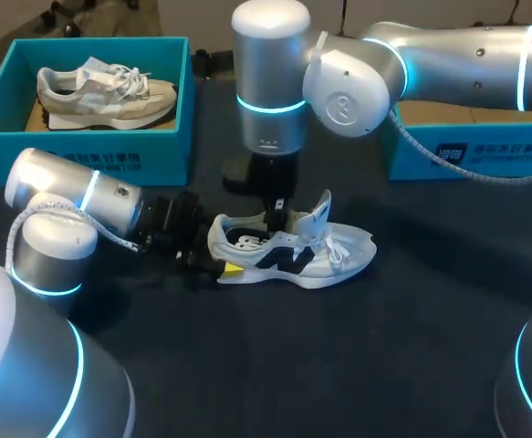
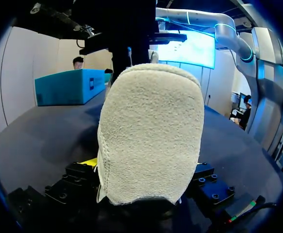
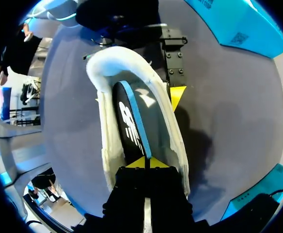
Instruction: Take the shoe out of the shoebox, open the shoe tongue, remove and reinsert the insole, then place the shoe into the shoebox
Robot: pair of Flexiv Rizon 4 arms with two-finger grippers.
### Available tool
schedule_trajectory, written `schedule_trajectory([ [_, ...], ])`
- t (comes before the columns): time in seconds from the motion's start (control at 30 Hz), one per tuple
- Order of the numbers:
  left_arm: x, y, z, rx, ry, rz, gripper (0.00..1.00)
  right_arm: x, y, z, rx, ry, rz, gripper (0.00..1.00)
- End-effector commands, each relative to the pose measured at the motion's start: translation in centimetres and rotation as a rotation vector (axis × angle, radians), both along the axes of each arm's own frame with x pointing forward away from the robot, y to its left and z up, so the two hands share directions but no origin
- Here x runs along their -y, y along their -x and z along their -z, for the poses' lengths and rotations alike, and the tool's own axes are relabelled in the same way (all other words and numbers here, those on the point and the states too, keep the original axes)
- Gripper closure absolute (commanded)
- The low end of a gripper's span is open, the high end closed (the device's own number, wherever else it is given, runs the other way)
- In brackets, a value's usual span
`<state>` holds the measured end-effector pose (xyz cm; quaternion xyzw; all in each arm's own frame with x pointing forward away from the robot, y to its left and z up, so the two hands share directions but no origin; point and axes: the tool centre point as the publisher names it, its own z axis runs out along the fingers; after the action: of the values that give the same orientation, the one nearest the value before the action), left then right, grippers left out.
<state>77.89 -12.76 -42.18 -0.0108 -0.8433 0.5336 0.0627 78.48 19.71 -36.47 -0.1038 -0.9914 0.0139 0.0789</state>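
1. Lying on its sole at the centre of the dark table (image 1: 412, 347), the white shoe (image 1: 293, 251) with black side marks points toward the frame's right, its tongue (image 1: 318, 212) standing upright.
2. At upper left, a teal box (image 1: 83, 141) holds a beige sneaker (image 1: 106, 91). A second teal box (image 1: 466, 155) sits at upper right, its contents unclear.
3. At the shoe's left end, the left gripper (image 1: 218, 260) clamps the heel. Above the opening, the right gripper (image 3: 145, 162) has its yellow tips pressed together on the dark, blue-edged insole (image 3: 131, 116), which is tilted up inside the shoe.
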Motion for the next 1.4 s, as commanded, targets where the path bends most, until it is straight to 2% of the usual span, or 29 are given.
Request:
schedule_trajectory([
  [0.03,0.1,0.0,0.4,0.0,-0.003,-0.002,1.0,1.2,0.3,-0.7,0.019,-0.011,0.013,1.0],
  [0.27,0.1,0.0,0.4,0.0,-0.003,-0.002,1.0,1.9,-0.2,-2.2,0.042,-0.065,0.02,1.0],
  [0.83,0.1,0.0,0.4,0.0,-0.003,-0.002,1.0,-1.6,-1.9,-4.8,-0.029,-0.088,-0.088,1.0],
  [1.0,0.1,0.0,0.4,0.0,-0.003,-0.002,1.0,-2.7,-2.3,-5.1,-0.033,-0.097,-0.111,1.0],
  [1.3,0.1,0.0,0.4,0.0,-0.003,-0.002,1.0,-3.1,-2.3,-4.8,-0.066,-0.153,-0.1,1.0],
  [1.33,0.1,0.0,0.4,0.0,-0.003,-0.002,1.0,-3.1,-2.2,-4.8,-0.068,-0.165,-0.096,0.98],
  [1.37,0.1,0.0,0.4,0.0,-0.003,-0.002,1.0,-3.1,-2.2,-4.9,-0.073,-0.189,-0.094,0.71],
  [1.4,0.1,0.0,0.4,0.0,-0.003,-0.002,1.0,-3.1,-2.1,-5.0,-0.078,-0.21,-0.093,0.66],
])
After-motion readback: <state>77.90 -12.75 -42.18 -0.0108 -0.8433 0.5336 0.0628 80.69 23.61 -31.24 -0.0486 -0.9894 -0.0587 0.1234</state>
